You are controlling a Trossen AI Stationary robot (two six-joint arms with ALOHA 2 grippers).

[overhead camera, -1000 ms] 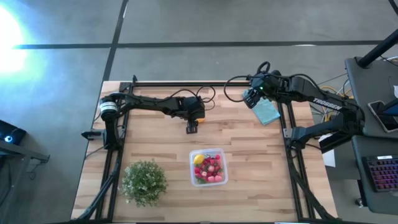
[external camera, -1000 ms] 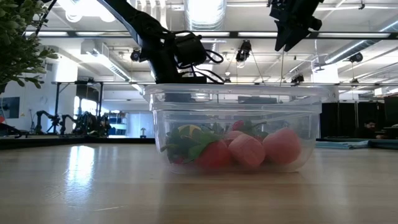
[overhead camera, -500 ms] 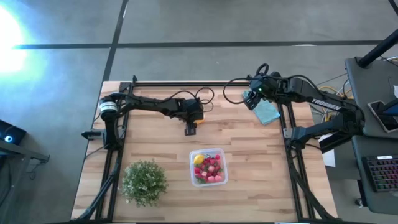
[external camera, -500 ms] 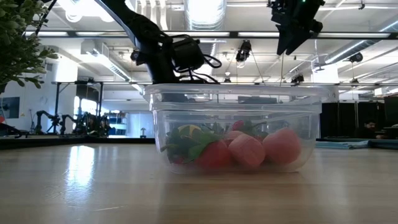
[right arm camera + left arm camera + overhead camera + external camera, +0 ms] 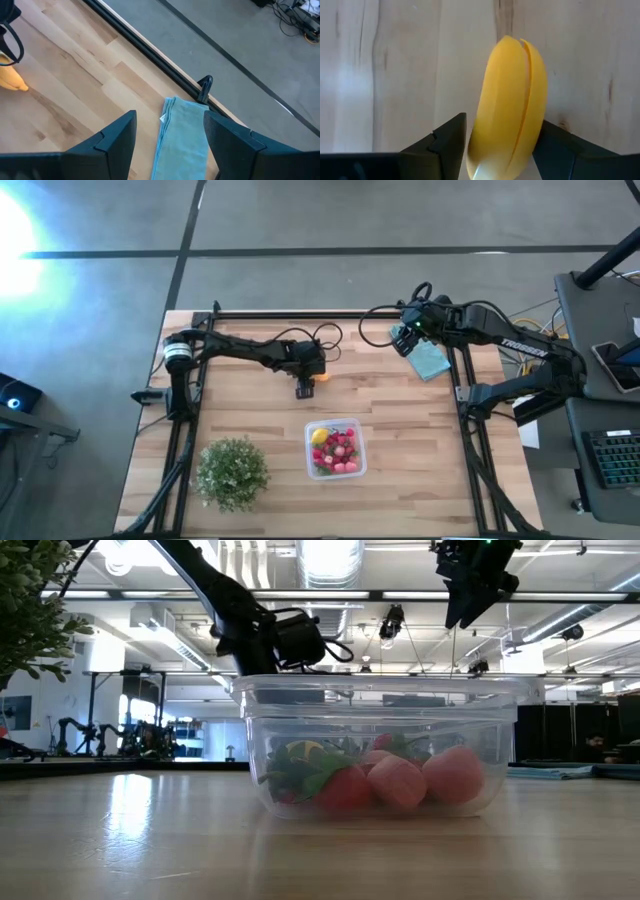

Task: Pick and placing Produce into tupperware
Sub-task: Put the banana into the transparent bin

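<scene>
Banana [image 5: 507,107] between the parted fingers of the left gripper [image 5: 304,389], at 12 o'clock from the box [image 5: 335,448].
It can roll off sideways if the fingers close on its curve; the right gripper [image 5: 401,338] waits with fingers apart.

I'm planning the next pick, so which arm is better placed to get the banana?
Left. Its end effector already straddles the banana, while the right end effector hovers over the teal cloth at the table's far right.

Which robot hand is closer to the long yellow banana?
The left. The left gripper has its fingers on both sides of the long yellow banana near the table's middle. The right gripper hangs far off above the teal folded cloth.
</scene>
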